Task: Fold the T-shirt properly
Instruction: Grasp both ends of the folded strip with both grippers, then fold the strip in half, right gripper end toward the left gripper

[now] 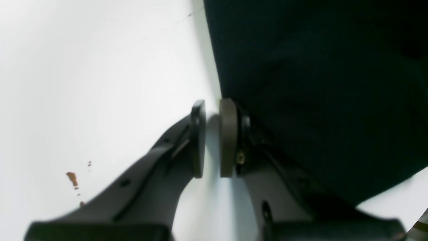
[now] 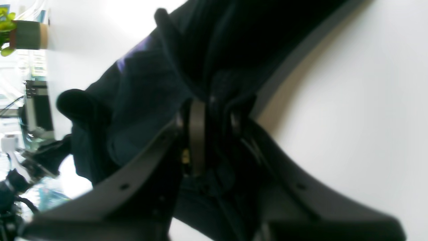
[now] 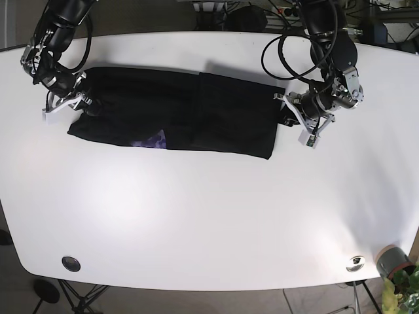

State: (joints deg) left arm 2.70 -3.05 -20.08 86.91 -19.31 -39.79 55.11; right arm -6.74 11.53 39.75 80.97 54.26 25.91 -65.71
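I see brown specks (image 1: pixel 72 178) on the white surface (image 3: pixel 196 216), and a potted plant (image 3: pixel 396 271) off its five o'clock corner.

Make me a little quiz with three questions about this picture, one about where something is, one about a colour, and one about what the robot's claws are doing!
1. Where is the potted plant?
A. In the middle of the table
B. At the table's near corner, on the left arm's side
C. On top of the T-shirt

2. What colour is the T-shirt?
A. Bright yellow
B. Very dark, almost black
C. White

3. Which claw is pinching the T-shirt?
A. The right claw
B. The left claw
C. Neither one

Answers:
1. B: the base view shows the plant just off that corner of the white table.
2. B: the cloth looks very dark against the white table in every view.
3. A: the right wrist view shows cloth bunched between that claw's fingers, while the left claw shows only bare table in its gap, beside the shirt's edge.
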